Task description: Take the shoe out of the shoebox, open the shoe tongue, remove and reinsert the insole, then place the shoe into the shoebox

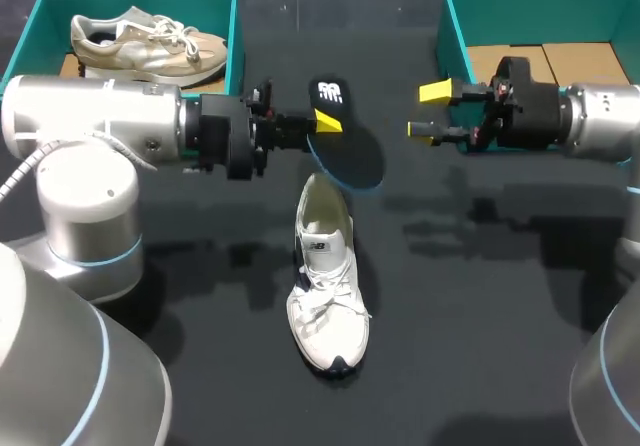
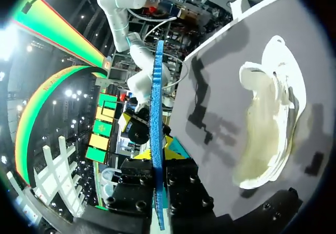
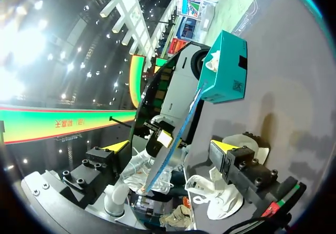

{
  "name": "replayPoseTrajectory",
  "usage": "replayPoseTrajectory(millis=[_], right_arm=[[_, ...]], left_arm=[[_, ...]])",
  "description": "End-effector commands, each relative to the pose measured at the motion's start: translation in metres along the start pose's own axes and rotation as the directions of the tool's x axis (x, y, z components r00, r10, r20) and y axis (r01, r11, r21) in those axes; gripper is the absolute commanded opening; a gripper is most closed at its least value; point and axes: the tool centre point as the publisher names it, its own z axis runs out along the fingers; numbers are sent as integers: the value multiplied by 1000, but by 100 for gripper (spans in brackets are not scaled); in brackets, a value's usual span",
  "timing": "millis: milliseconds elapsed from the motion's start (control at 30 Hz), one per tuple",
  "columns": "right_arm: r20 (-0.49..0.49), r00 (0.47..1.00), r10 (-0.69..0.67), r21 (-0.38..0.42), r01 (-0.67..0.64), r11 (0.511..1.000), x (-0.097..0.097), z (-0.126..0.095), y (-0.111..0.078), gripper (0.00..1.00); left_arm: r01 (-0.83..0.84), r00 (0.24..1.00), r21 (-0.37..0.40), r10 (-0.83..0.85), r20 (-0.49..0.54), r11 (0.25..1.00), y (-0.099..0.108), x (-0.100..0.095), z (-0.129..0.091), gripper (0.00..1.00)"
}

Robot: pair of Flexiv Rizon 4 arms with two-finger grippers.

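From above: left claw [image 1: 325,121] pinching the dark insole [image 1: 350,156] just over the heel of the white shoe [image 1: 325,286] on the counter [image 1: 480,316]; right claw [image 1: 428,111] spread wide, well apart. Left wrist: insole edge-on, clamped both sides. Right wrist: claw wide, insole ahead, untouched.

matt black table [image 1: 480,346], white woven cloth shoe [image 1: 325,296], dark smooth insole [image 1: 350,156], teal cardboard shoebox [image 1: 455,31]

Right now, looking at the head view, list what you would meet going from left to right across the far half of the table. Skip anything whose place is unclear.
left shoebox → insole → right tool → right shoebox
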Motion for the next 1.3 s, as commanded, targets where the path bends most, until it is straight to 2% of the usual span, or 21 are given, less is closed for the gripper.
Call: replayPoseTrajectory(millis=[33,233,300,433,1000,1133,1233,1300], right_arm=[[5,1000,0,6,0,1000,1,-4,-2,100],[6,1000,-1,5,1,1000,1,-5,-3,100],[6,1000,-1,5,1,1000,1,-5,-3,100],[6,1000,-1,5,1,1000,1,-5,-3,100],[6,1000,-1,5,1,1000,1,-5,-3,100],[6,1000,-1,5,1,1000,1,-5,-3,100],[6,1000,-1,5,1,1000,1,-5,-3,100],[6,1000,-1,5,1,1000,1,-5,-3,100]], left_arm=[[210,977,-3,-210,-44,978,-9,-6,-18,0],[572,818,-16,-572,-62,820,-7,-5,-23,0],[635,770,-24,-636,-54,772,-7,-4,-23,0],[740,672,11,-738,-57,673,-4,1,-19,0],[791,612,22,-789,-52,612,-11,2,-8,0],[829,559,16,-828,-40,559,-9,8,-8,0],[883,468,73,-882,-48,464,-7,13,-8,0],[884,465,82,-883,-56,460,-7,13,-7,0]])
